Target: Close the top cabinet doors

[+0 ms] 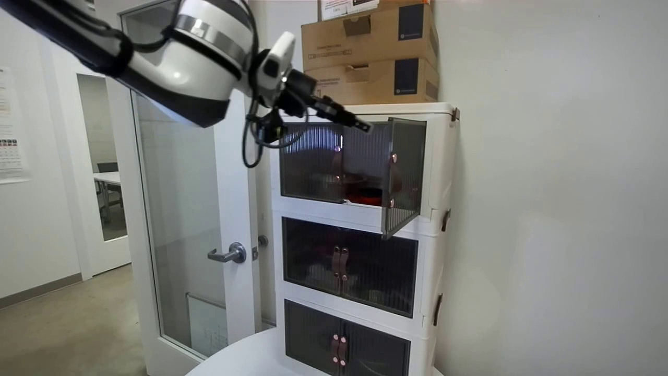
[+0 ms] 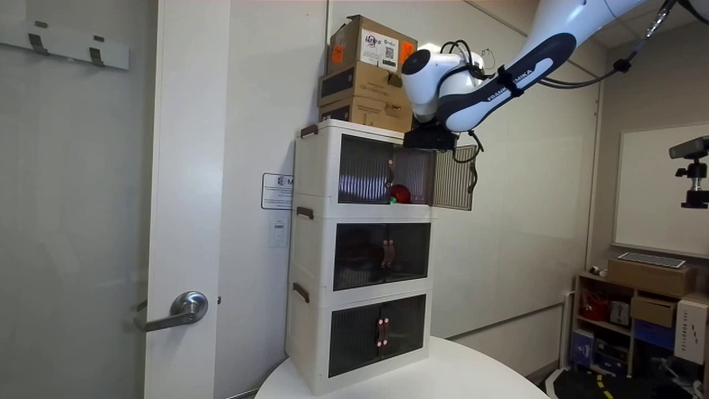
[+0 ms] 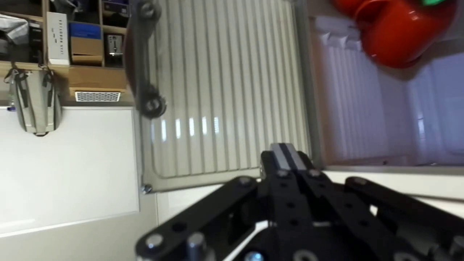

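The top cabinet doors are dark ribbed translucent panels. One door stands shut in both exterior views [image 1: 310, 164] [image 2: 363, 169]. The other door is swung wide open, sticking out from the cabinet, in both exterior views [image 1: 409, 172] [image 2: 453, 178]; its ribbed panel and handle fill much of the wrist view [image 3: 224, 83]. My gripper [image 1: 362, 125] is shut and empty, by the upper edge of the open compartment. In the wrist view the fingertips [image 3: 288, 156] overlap the open door near its hinge side; I cannot tell whether they touch. In an exterior view the fingers are hidden behind the gripper body [image 2: 429, 137].
The white cabinet [image 1: 438, 156] stands on a round white table [image 2: 476, 371]. Cardboard boxes [image 1: 370, 47] are stacked on top. A red object [image 2: 400, 194] lies inside the top compartment, also in the wrist view [image 3: 398, 36]. A glass room door [image 1: 177, 219] with a lever stands beside the cabinet.
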{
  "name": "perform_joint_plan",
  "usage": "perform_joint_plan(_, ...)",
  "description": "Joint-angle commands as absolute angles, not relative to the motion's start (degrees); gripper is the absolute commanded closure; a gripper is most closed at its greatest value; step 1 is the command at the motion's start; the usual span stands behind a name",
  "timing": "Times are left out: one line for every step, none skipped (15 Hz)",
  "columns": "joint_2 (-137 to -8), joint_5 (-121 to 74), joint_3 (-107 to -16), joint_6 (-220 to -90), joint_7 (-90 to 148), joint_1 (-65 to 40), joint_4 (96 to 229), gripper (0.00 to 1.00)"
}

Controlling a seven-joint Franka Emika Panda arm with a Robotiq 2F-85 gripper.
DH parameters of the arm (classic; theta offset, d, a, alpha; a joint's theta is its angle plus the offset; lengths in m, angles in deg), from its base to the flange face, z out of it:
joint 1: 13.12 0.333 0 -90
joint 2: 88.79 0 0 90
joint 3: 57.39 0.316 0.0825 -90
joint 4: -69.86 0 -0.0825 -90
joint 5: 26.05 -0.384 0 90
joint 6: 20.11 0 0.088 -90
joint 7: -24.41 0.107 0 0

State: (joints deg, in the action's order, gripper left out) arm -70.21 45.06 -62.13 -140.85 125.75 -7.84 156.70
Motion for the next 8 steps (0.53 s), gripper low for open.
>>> perform_joint_plan(-73.63, 42.90, -62.38, -147.70, 120.11, -13.96, 159.55, 1.00)
perform_joint_plan(-74.65, 39.82, -62.11, -150.61, 116.99, -15.90, 160.22, 1.00)
perform_joint_plan(-75.72, 34.91, -61.65, -154.04, 112.43, -17.97, 161.16, 1.00)
perform_joint_plan(-76.65, 30.51, -61.66, -155.45, 108.32, -19.12, 161.80, 1.00)
perform_joint_plan(-77.85, 26.23, -61.04, -156.80, 103.88, -20.58, 162.74, 1.00)
perform_joint_plan(-79.15, 21.45, -61.26, -157.74, 98.94, -21.15, 163.59, 1.00)
perform_joint_plan(-80.69, 16.84, -61.15, -158.11, 94.48, -21.64, 164.81, 1.00)
perform_joint_plan(-82.16, 12.16, -61.16, -157.92, 89.92, -21.87, 165.82, 1.00)
